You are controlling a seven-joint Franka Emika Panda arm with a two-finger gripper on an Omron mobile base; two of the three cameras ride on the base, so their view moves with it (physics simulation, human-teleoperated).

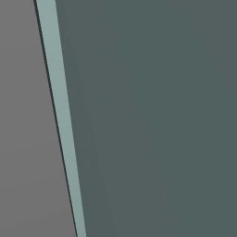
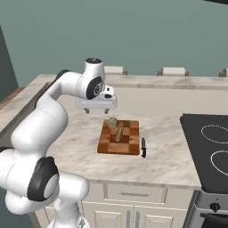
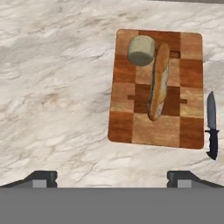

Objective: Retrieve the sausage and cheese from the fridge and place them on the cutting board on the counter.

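The cutting board [image 2: 129, 147] [image 3: 153, 133], a checkered reddish-brown one, lies on the marbled counter [image 2: 75, 151] [image 3: 52, 87]. On it rest the cheese [image 2: 112, 122] [image 3: 141, 50], a pale rounded chunk at one corner, and beside it the sausage [image 2: 119, 131] [image 3: 159, 81], a long tan-brown rod lying along the board. My gripper [image 2: 97, 110] [image 3: 111, 177] hangs open above the counter, just off the board's far left corner, with nothing between its fingertips [image 3: 41, 177]. The fridge [image 1: 152, 115] shows as a grey face with a pale strip of wall beside it.
A dark-handled knife [image 2: 143, 147] [image 3: 211, 124] lies on the counter close to the board's right edge. A black stovetop [image 2: 209, 147] sits at the right end of the counter. White chair backs [image 2: 173, 71] stand behind the far edge.
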